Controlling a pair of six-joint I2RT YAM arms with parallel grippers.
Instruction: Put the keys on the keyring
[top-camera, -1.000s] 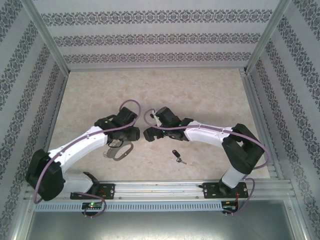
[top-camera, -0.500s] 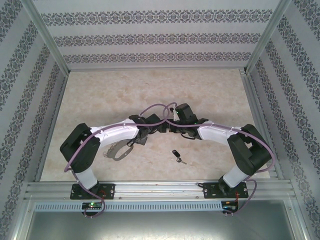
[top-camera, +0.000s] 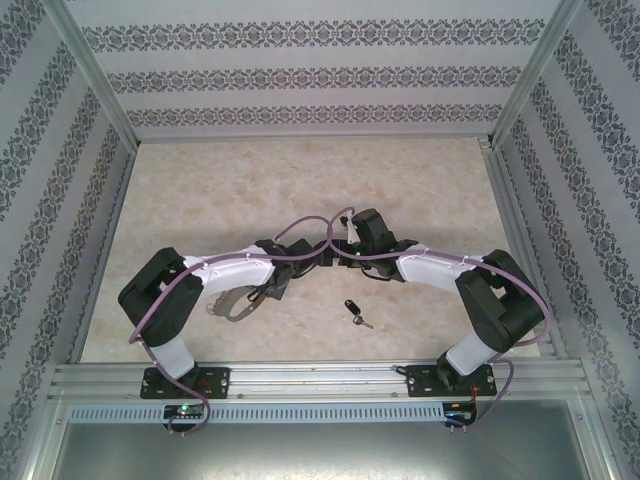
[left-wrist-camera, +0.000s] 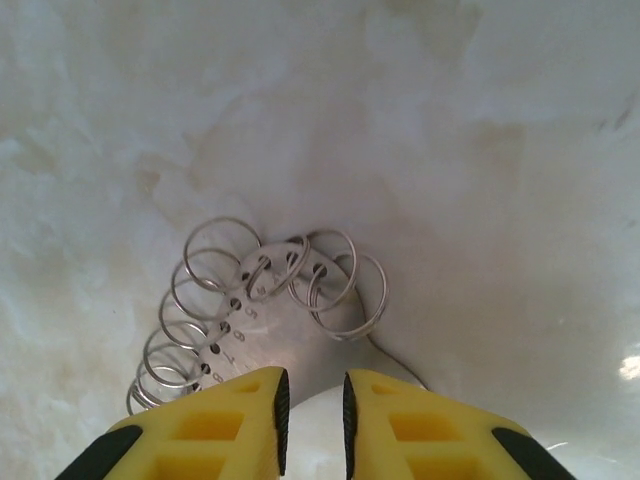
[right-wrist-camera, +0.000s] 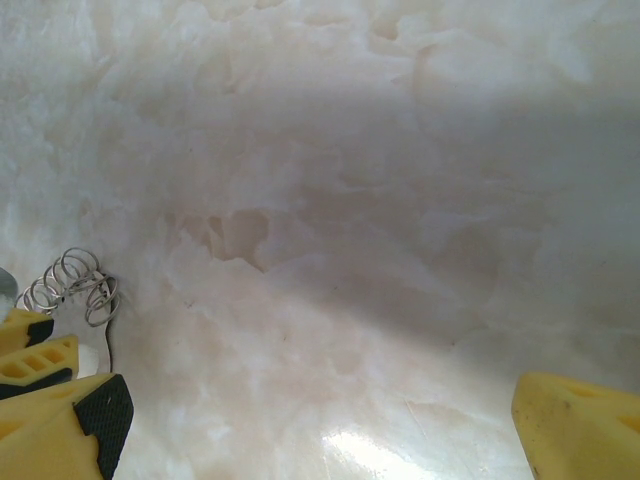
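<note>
While the left gripper (left-wrist-camera: 312, 385) is part open above the keyring (left-wrist-camera: 262, 300) at lower centre, the right gripper (right-wrist-camera: 320, 410) hangs wide open. The key (top-camera: 352, 310) lies apart, lower centre of the overhead frame. So shallow a pinch could let the keyring slip.

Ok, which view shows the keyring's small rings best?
Left wrist: the small rings fan out close and sharp. The right wrist view shows them tiny at its left edge; in the top external view the keyring is partly hidden by the left arm.

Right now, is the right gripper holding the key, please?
No, the key lies on the table, apart from the open right gripper.
</note>
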